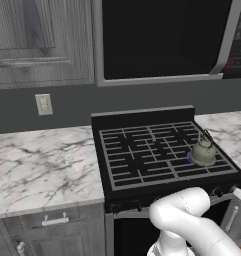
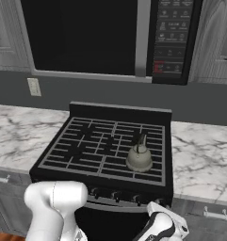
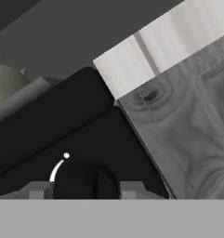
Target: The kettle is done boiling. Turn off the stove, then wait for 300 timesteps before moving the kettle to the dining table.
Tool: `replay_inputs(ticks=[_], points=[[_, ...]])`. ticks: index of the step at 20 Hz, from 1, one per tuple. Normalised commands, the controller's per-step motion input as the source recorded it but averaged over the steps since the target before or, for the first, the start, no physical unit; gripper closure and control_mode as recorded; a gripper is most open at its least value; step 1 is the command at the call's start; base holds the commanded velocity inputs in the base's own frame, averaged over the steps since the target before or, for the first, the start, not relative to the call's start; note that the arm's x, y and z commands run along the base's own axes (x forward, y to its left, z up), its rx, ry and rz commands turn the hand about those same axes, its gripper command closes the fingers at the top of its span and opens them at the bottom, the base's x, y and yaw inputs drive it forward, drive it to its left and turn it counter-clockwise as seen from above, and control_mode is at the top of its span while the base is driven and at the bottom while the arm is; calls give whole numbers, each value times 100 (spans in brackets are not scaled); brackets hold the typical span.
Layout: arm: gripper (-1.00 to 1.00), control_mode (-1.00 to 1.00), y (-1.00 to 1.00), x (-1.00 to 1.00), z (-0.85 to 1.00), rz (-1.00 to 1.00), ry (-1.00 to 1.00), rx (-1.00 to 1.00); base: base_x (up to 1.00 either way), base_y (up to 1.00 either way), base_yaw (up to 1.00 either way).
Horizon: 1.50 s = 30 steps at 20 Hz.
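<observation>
Marble tabletop (image 1: 42,165) flanks the stove (image 1: 157,155), where our kettle (image 1: 203,152) sits on the front right burner over a blue flame. Our end effector (image 3: 85,189) has its fingertips spread either side of a front knob (image 3: 85,179), not visibly clamped. We judge shutoff, waiting and carrying remain. Open grate lies left of the kettle; the cabinet edge crowds the knob.

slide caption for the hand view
Hand straddling a round black stove knob, small grey-beige metal kettle at upper left.
</observation>
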Motion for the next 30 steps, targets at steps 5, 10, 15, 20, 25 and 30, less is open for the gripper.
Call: replay_inputs(ticks=[5,10,15,20,25,30], points=[[100,-100,0,-10,-22,-8,2,27,0,0,0],[100,-100,0,-17,-23,-7,0,30,0,0,0],[100,-100,0,-5,-16,-7,0,33,0,0,0],[100,-100,0,-3,-21,-8,0,33,0,0,0],[100,-100,0,-6,-20,-8,0,33,0,0,0],[100,-100,0,-3,-21,-8,0,35,0,0,0]])
